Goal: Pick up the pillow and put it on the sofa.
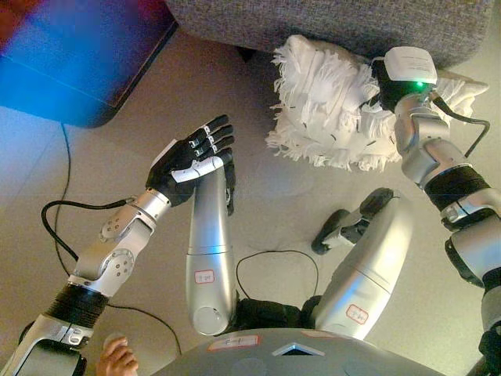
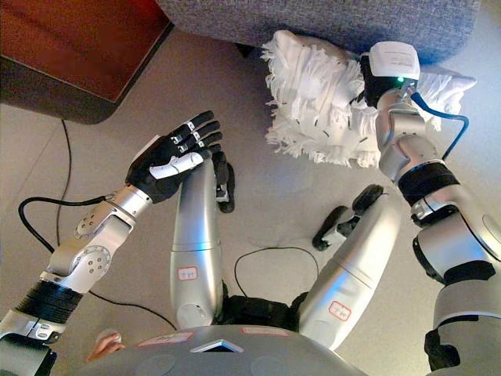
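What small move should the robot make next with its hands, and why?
Probably close the right hand on the white fringed pillow. The pillow lies on the floor against the grey fabric sofa, with only the right hand at it, fingers hidden.

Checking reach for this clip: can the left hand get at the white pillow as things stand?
Probably yes. The left hand hangs open, apart from the pillow, with only bare floor between them. The right hand is already at the pillow, its fingers hidden.
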You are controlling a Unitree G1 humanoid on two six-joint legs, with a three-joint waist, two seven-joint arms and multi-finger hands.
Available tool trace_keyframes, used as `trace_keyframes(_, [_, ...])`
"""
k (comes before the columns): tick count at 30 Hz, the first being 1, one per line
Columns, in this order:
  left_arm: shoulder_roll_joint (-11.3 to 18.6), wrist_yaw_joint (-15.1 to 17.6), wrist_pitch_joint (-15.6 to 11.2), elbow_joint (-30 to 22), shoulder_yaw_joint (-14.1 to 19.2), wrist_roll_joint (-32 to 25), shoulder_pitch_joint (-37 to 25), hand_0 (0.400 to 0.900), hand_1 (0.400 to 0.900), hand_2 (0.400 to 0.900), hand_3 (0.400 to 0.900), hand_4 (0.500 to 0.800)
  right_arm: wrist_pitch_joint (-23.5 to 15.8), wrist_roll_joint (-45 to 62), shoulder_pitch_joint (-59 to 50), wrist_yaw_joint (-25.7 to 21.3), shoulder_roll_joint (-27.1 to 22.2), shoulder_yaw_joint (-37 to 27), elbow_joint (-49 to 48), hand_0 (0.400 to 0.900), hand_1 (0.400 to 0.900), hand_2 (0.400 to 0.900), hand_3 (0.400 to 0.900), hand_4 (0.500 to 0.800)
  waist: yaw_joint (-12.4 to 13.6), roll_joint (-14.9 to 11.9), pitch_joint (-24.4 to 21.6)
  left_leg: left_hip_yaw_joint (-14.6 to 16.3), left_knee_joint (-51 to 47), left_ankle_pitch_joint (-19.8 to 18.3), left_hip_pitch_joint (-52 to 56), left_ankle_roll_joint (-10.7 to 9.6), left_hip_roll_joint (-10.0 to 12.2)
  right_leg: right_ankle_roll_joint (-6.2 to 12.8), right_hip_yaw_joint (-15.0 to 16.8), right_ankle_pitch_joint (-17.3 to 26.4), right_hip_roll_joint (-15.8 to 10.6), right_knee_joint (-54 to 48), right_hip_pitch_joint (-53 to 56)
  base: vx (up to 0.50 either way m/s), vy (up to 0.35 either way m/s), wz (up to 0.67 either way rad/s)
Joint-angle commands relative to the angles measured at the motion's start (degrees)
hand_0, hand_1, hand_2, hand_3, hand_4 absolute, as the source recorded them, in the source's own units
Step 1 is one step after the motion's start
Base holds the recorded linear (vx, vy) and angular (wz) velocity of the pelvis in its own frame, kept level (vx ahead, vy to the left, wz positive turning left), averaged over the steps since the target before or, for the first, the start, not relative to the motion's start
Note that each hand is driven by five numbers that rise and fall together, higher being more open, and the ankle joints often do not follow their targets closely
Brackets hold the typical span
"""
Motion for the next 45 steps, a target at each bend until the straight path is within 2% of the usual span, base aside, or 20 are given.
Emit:
trace_keyframes(1, [-2.9,-0.7,-1.7,-6.7,1.5,1.4,-0.6,0.9,0.9,0.9,0.9,0.8,1.1,1.1,-4.2,1.2,-0.8,-2.3,4.2,0.4,0.4,0.4,0.4,0.5,2.0,3.2,-0.1,-7.5,4.9,-4.5,1.7,3.2,3.1,0.42,3.1,11.5,1.5,-5.1,-3.8,0.0,0.0,0.0])
trace_keyframes(8, [-3.3,0.1,-1.3,-7.0,1.2,1.8,-0.8,0.9,0.9,0.9,0.9,0.8,0.4,3.3,-3.4,-2.5,-0.6,-4.1,1.6,0.4,0.4,0.4,0.4,0.5,1.7,3.1,-0.1,-7.0,3.5,-4.3,2.4,3.5,3.0,0.44,2.3,12.0,1.9,-7.3,-2.7,0.0,0.0,0.0])
trace_keyframes(13, [-3.5,1.0,-1.2,-6.6,1.6,1.8,-1.5,0.9,0.9,0.9,0.9,0.8,-2.8,6.0,-3.0,-7.2,0.0,-7.2,-0.4,0.4,0.4,0.4,0.4,0.5,1.3,2.8,-0.1,-5.4,-0.9,-3.7,4.5,4.0,2.8,0.65,0.4,13.2,2.9,-12.4,-0.6,-0.03,0.01,-0.05])
trace_keyframes(16, [-4.0,2.3,-1.3,-5.8,2.1,0.8,-2.3,0.9,0.9,0.9,0.9,0.8,-6.5,6.0,-2.6,-10.9,0.5,-9.9,-3.2,0.4,0.4,0.4,0.4,0.5,0.6,2.4,-0.1,-3.6,-6.4,-2.8,7.0,4.4,2.6,0.69,-1.3,15.1,4.1,-19.3,1.9,-0.07,0.033,-0.11])
trace_keyframes(19, [-4.3,2.9,-1.8,-5.4,2.8,1.0,-2.4,0.9,0.9,0.9,0.9,0.8,-8.7,5.0,-1.1,-13.7,0.7,-12.7,-8.4,0.4,0.4,0.4,0.4,0.5,-0.3,1.9,-0.1,-1.3,-11.9,-1.6,9.9,4.7,2.8,0.77,-2.8,17.7,5.2,-26.5,4.6,-0.05,0.042,-0.11])
trace_keyframes(25, [-5.1,3.1,-3.7,-5.2,4.3,2.3,-2.4,0.9,0.9,0.9,0.9,0.8,-10.4,2.1,4.7,-16.2,0.5,-17.2,-21.2,0.4,0.4,0.4,0.4,0.5,-2.6,1.4,-0.1,3.0,-25.0,2.7,19.1,4.9,3.1,1.65,-3.8,24.3,6.2,-41.2,12.0,-0.04,0.103,-0.23])
trace_keyframes(27, [-5.9,3.6,-4.4,-4.5,4.2,3.3,-3.2,0.9,0.9,0.9,0.9,0.8,-11.2,-0.2,6.2,-17.1,0.8,-17.9,-24.4,0.4,0.4,0.4,0.4,0.5,-3.4,1.0,-0.1,4.2,-30.1,4.4,22.9,4.6,3.3,1.94,-4.2,26.6,6.4,-46.6,15.6,-0.07,0.115,-0.23])
trace_keyframes(28, [-6.1,4.0,-4.8,-4.3,4.3,4.0,-3.7,0.9,0.9,0.9,0.9,0.8,-11.6,-0.4,6.4,-17.6,0.6,-18.2,-25.7,0.4,0.4,0.4,0.4,0.5,-3.9,0.8,-0.1,4.6,-32.6,6.8,23.2,4.8,3.2,1.54,-4.4,29.2,6.4,-49.7,16.2,-0.08,0.079,-0.13])
trace_keyframes(34, [-8.2,6.7,-2.7,-3.7,4.4,4.9,-4.4,0.9,0.9,0.9,0.9,0.8,-13.6,0.2,13.0,-18.8,-2.9,-22.8,-36.3,0.4,0.4,0.4,0.4,0.5,-6.9,-0.7,-0.1,8.7,-48.3,10.1,38.7,3.8,4.0,3.92,-5.1,36.0,6.5,-67.2,30.4,0.04,0.095,-0.13])
trace_keyframes(37, [-8.6,8.7,-1.8,-3.2,4.6,6.1,-3.8,0.9,0.9,0.9,0.9,0.8,-14.8,-0.2,17.5,-18.5,-4.4,-27.0,-41.3,0.4,0.4,0.4,0.4,0.5,-7.7,-1.9,-0.6,10.5,-55.2,10.1,46.7,3.7,3.4,5.23,-6.8,40.5,4.5,-75.2,37.0,0.08,0.04,-0.1])
trace_keyframes(39, [-8.6,9.8,-0.5,-2.7,5.1,5.1,-2.9,0.9,0.9,0.9,0.9,0.8,-16.2,1.0,21.6,-18.0,-5.3,-30.0,-43.9,0.4,0.4,0.4,0.4,0.5,-8.1,-3.0,-2.6,12.1,-59.9,10.9,51.7,3.5,3.3,6.38,-8.8,42.9,3.6,-80.6,41.9,0.15,0.001,-0.08])
trace_keyframes(43, [-8.5,9.0,1.7,-2.8,6.3,6.3,0.1,0.9,0.9,0.9,0.9,0.8,-18.3,2.3,29.4,-16.7,-7.1,-35.8,-48.3,0.4,0.4,0.4,0.4,0.5,-7.9,-5.0,-6.3,13.9,-65.7,12.5,58.9,3.2,2.5,7.44,-12.3,45.4,3.3,-87.5,50.6,0.18,-0.04,0.0])
trace_keyframes(45, [-8.6,8.0,2.9,-3.0,6.9,6.4,2.1,0.9,0.9,0.9,0.9,0.8,-19.2,3.3,33.1,-15.4,-8.1,-38.4,-50.7,0.4,0.4,0.4,0.4,0.5,-7.8,-5.9,-8.5,14.6,-68.9,13.2,62.7,3.3,2.1,7.68,-13.3,45.8,4.5,-90.5,54.9,0.19,-0.069,0.04])
